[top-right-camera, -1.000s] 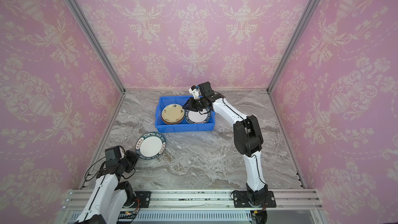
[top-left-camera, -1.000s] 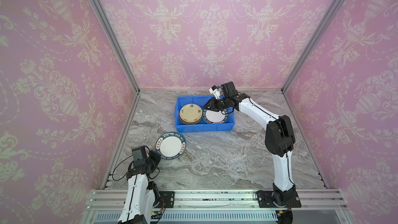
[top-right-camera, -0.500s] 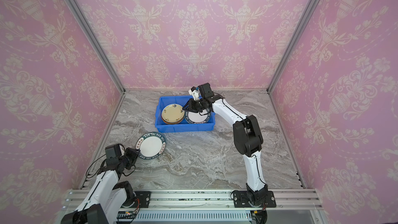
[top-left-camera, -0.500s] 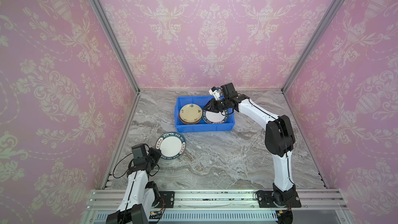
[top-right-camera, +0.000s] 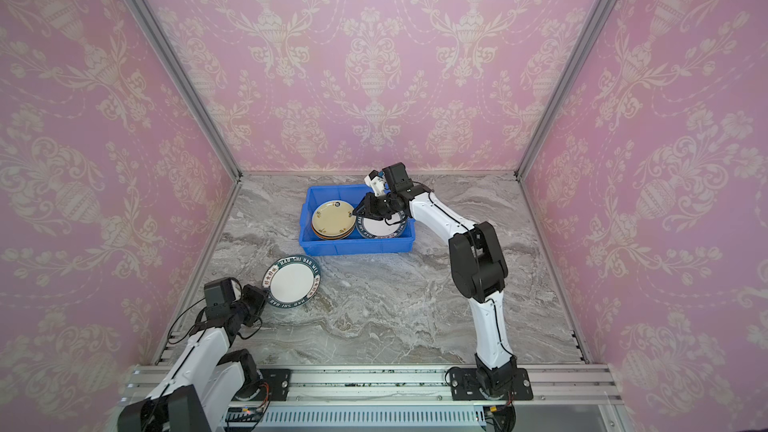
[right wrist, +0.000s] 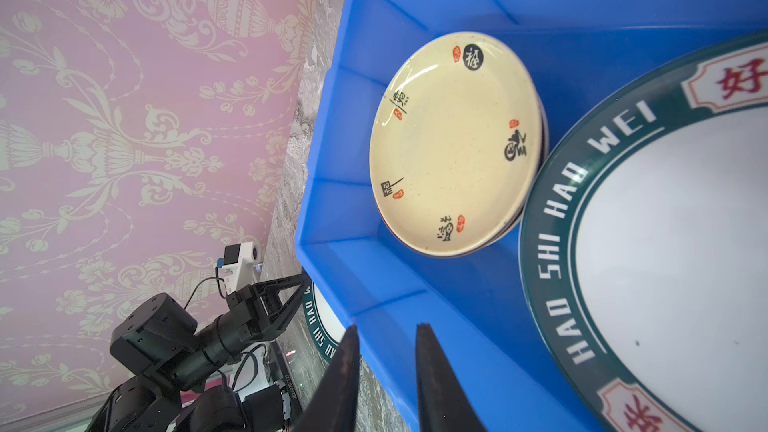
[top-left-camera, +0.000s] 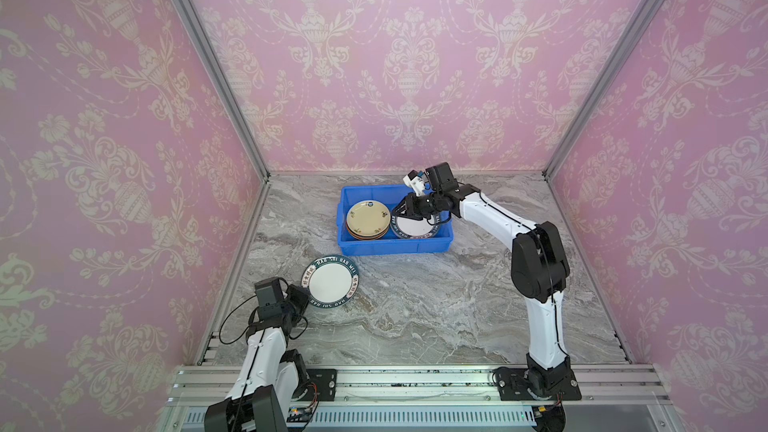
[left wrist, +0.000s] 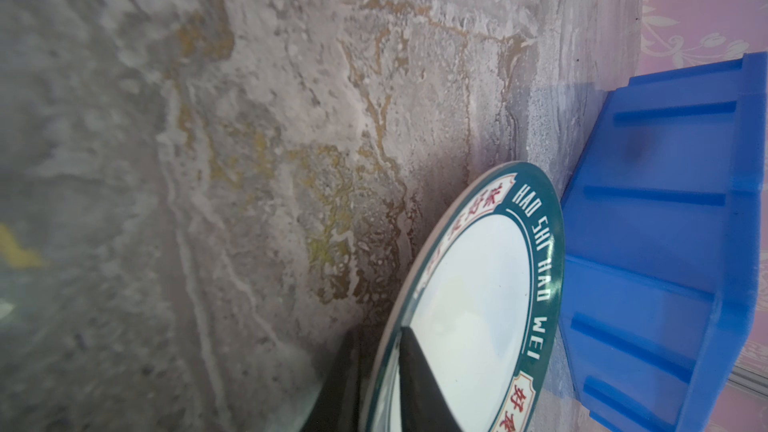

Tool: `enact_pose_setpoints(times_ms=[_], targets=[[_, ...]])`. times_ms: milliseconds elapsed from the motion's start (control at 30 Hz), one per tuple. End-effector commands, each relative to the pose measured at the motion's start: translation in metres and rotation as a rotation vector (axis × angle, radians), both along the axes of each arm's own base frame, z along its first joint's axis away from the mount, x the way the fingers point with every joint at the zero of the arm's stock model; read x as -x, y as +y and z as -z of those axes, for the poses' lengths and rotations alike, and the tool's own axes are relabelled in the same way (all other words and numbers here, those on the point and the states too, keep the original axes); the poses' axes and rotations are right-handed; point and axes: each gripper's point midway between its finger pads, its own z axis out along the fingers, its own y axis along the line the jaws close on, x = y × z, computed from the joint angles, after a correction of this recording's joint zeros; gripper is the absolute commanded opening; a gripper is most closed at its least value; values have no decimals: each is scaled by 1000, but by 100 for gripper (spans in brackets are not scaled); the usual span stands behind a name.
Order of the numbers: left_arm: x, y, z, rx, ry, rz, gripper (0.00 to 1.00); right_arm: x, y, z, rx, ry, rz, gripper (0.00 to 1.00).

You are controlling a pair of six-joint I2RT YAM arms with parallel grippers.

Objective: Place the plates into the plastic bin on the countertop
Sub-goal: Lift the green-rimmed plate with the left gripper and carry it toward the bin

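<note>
A white plate with a dark lettered rim (top-left-camera: 331, 288) (top-right-camera: 292, 281) (left wrist: 478, 284) lies on the countertop (top-left-camera: 436, 309) in front of the blue plastic bin (top-left-camera: 395, 248) (top-right-camera: 357, 245) (left wrist: 665, 243). My left gripper (top-left-camera: 305, 295) (top-right-camera: 264, 299) (left wrist: 380, 332) is closing on its near rim, one finger above and one below. In the bin, a cream plate (top-left-camera: 368, 217) (right wrist: 453, 143) tops a stack, beside another lettered plate (top-left-camera: 415, 228) (right wrist: 665, 243). My right gripper (top-left-camera: 395, 211) (top-right-camera: 357, 213) (right wrist: 387, 328) hovers over the bin, open and holding nothing.
Pink patterned walls with metal corner posts (top-left-camera: 245, 139) close in the countertop on three sides. A metal rail (top-left-camera: 395, 380) carrying both arm bases runs along the front edge. The bin (right wrist: 415, 2) stands near the back wall.
My left gripper has moved in on the counter plate and is closing on its rim. My right gripper has stayed nearly still over the bin, its jaws unchanged.
</note>
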Motion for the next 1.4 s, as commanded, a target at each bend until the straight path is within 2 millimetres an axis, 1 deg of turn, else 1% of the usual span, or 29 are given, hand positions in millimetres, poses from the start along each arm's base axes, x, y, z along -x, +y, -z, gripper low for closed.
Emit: enact_pose_setpoints(times_ms=[0,267,300,367,600,667,800,933,1033,1133,1367], targets=[[17,-3,18,28,76,-17,10,2,1,-10,-20,-25,-15,26],[16,-2,13,20,74,-15,2,3,-1,-13,-21,-30,-13,26],[15,-2,10,15,70,-10,0,4,0,-15,-22,-33,-15,26],[15,-1,2,-4,68,2,0,4,-1,-18,-19,-40,-19,26],[24,9,-47,-136,20,7,0,-4,-16,-33,-2,-78,14,26],[24,9,-51,-138,2,4,0,-5,-19,-37,2,-83,18,26],[24,9,-54,-165,11,16,0,-4,-25,-45,9,-106,33,26],[20,9,-66,-179,-24,17,0,-2,-30,-51,21,-119,42,26],[18,13,-83,-222,-49,18,0,-2,-35,-54,30,-130,52,26],[13,19,-104,-279,-69,27,0,-3,-40,-57,29,-137,64,26],[-6,33,-161,-404,-121,43,0,-2,-49,-63,34,-155,82,26]])
